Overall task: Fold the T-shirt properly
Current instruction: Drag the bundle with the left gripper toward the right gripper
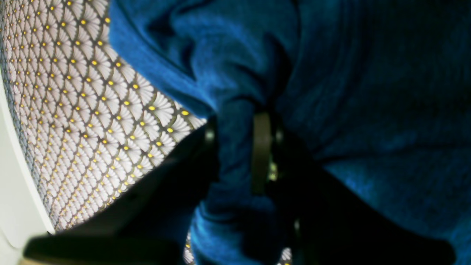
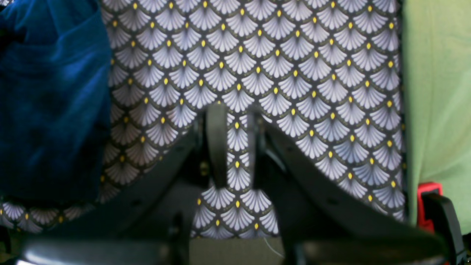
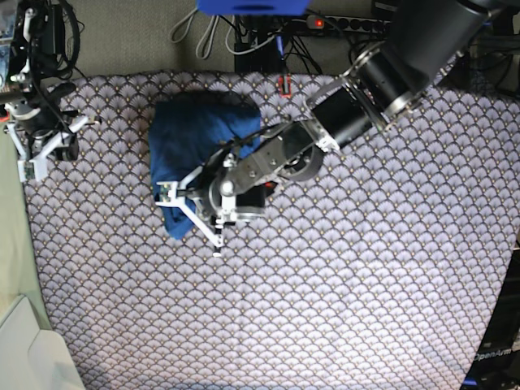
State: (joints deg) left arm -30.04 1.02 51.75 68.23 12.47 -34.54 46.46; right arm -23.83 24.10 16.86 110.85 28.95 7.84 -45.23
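The T-shirt [image 3: 199, 130], plain blue, lies folded into a compact shape on the scallop-patterned cloth [image 3: 341, 276], left of centre in the base view. My left gripper [image 3: 188, 213] reaches in from the upper right to the T-shirt's near-left edge. In the left wrist view the left gripper [image 1: 235, 147] is shut on a fold of the T-shirt [image 1: 368, 92], with blue fabric filling the gap between its fingers. My right gripper [image 3: 31, 162] hovers at the far left, away from the garment. In its own view the right gripper [image 2: 235, 145] holds nothing; a narrow gap shows patterned cloth, and the T-shirt [image 2: 51, 110] lies off to its left.
A pale green surface [image 2: 438, 92] borders the cloth beside the right arm. A red clamp [image 2: 427, 198] sits at that edge. A white bin [image 3: 24, 349] stands at the lower left corner. Cables and a power strip [image 3: 341, 23] lie beyond the cloth's far edge.
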